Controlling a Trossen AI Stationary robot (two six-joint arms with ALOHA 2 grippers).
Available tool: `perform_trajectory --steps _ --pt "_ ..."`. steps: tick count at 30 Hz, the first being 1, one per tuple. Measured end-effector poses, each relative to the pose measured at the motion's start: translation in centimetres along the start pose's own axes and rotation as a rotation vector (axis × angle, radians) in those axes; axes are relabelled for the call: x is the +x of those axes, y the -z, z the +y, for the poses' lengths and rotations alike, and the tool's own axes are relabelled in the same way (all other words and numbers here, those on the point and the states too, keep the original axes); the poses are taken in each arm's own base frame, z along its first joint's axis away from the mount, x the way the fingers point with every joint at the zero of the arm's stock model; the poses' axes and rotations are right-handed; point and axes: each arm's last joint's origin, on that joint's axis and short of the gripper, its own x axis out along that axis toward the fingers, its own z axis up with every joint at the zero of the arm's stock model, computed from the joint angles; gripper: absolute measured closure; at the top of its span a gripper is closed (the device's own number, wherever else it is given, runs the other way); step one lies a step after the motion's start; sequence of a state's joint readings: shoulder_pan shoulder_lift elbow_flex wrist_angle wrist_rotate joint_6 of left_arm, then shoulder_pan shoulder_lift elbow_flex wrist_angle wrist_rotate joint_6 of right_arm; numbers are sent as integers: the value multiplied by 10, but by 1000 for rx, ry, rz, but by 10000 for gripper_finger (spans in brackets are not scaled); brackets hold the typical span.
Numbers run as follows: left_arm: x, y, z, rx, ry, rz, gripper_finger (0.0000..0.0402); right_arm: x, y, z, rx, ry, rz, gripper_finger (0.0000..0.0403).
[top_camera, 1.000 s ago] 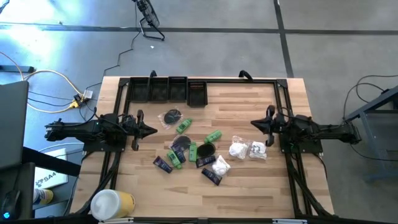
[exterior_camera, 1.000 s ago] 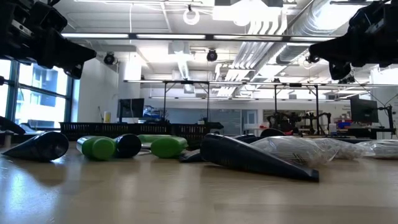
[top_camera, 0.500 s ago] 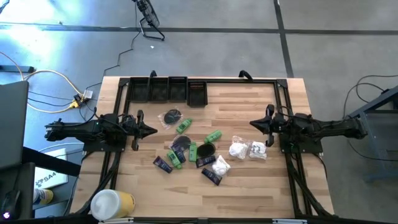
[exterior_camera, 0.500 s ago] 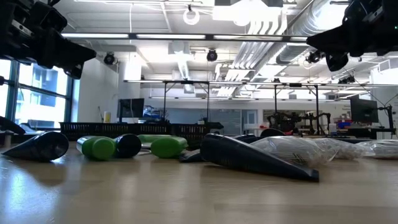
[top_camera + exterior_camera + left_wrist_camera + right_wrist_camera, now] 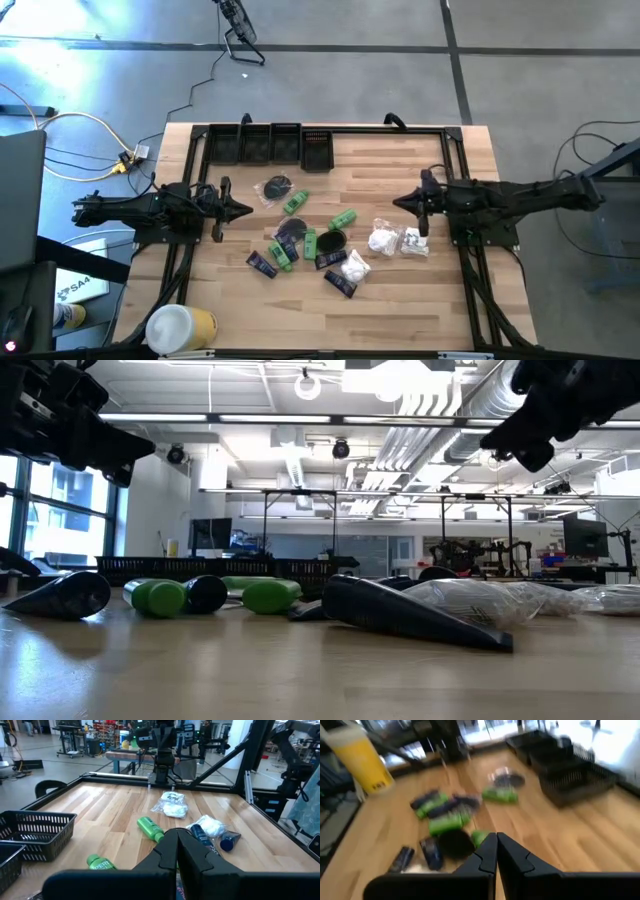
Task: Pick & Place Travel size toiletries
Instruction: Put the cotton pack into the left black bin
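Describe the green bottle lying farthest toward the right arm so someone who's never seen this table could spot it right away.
Start at the row of black mesh baskets along the wooden table's far edge, then drop to the scatter of small toiletries mid-table. The green bottle lies on its side, slanted, on the scatter's right-arm side, just above a round black disc. White plastic-wrapped packets lie further toward the right arm.

One camera hangs high above and looks straight down on the whole pale wooden slatted table [image 5: 390,170], taking in both dark arms and the grey floor around it, while a second sits at table-top height and looks level across the boards into the bright workshop beyond, so close that the nearest small green plastic bottles [image 5: 160,597] loom large. Each wrist camera looks forward past its own dark fingers [image 5: 172,851] from opposite sides of the table (the left one facing the right arm's base), and both share the same scattered cluster of bottles [image 5: 445,824] and the black wire baskets [image 5: 35,832] that the overhead view shows along the far edge.
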State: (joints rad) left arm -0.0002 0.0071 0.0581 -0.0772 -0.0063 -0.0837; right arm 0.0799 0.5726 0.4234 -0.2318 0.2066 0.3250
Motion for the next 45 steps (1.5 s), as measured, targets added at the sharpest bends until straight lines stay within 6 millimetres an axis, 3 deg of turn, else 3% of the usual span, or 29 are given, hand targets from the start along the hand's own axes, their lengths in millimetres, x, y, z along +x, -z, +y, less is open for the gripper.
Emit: perform_trajectory --steps 10,19,31,37,45 --pt "0 0 0 0 -3 -1 400 16 -21 14 183 33 320 400" --pt "0 0 0 0 -4 -1 400 41 -8 17 337 35 507 400" --pt "0 0 0 0 -4 -1 400 65 8 13 290 210 561 396" --pt "0 0 0 0 -5 -1 400 67 9 13 332 233 561 348" --pt "0 0 0 0 -5 -1 400 67 9 12 497 302 526 235"
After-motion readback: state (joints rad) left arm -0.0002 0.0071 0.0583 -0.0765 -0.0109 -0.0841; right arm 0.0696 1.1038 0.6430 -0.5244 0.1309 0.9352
